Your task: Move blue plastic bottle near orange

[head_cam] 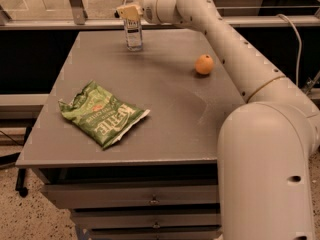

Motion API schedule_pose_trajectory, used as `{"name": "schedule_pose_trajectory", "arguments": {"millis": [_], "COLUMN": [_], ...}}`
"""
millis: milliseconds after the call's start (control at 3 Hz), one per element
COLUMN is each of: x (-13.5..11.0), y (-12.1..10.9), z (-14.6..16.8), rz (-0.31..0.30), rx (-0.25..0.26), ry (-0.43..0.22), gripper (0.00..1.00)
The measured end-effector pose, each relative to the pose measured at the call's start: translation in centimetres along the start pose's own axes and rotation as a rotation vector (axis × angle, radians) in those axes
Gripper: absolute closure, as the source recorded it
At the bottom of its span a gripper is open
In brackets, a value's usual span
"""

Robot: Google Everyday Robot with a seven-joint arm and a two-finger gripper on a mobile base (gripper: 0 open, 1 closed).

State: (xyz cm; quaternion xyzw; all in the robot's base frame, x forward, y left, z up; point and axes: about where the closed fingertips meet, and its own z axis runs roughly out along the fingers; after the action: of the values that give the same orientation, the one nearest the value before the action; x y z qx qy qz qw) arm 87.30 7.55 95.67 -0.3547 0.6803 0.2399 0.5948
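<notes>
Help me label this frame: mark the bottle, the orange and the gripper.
bottle (133, 36): camera view, on its lower body.
orange (204, 64): camera view, on the fruit's middle.
gripper (128, 12): camera view, on its tan tip, up against the bottle's upper part.
</notes>
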Motion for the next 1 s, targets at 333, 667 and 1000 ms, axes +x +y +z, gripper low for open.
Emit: {"name": "schedule_pose_trajectory", "arguments": {"millis": [333,667,1000], "x": [0.1,-1.1,-3.6], "y": [-0.4,-1.1,-2.0], "z": [-0.2,-2.0,-5.7], "rz": [-0.015,-0.051,-0.106], "rx": [0.024,0.06,0.104], "ry": [0.008,0.001,-0.027], "gripper": [0.72,0.95,1.0]}}
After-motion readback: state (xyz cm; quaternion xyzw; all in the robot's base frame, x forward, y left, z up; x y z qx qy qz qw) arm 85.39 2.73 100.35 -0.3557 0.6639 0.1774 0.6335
